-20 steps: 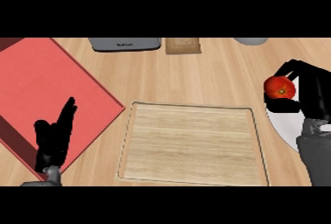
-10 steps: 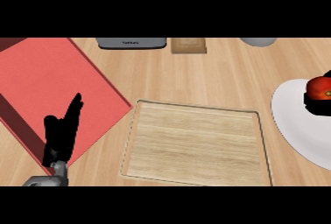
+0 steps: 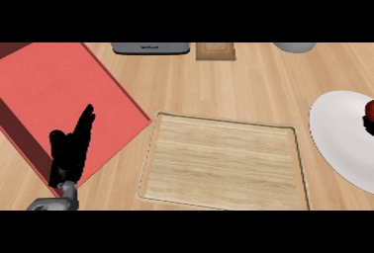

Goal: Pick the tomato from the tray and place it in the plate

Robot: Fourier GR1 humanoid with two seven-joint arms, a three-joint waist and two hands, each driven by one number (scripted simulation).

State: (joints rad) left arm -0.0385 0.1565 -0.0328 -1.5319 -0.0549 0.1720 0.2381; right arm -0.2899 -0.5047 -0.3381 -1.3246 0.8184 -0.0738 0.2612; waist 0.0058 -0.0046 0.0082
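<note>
left hand [image 3: 70,148]: rested low-left, fingers straight and together
tomato [image 3: 369,107]: sat over the plate [image 3: 336,138] at the right edge, well right of that hand
right hand [image 3: 367,121]: nearer by far, but we saw only a sliver, grip hidden

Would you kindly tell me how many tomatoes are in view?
1: the tomato shows at the view's right edge, over the white plate, partly cut off by the frame. The wooden tray holds none. Others may lie out of view.
</note>
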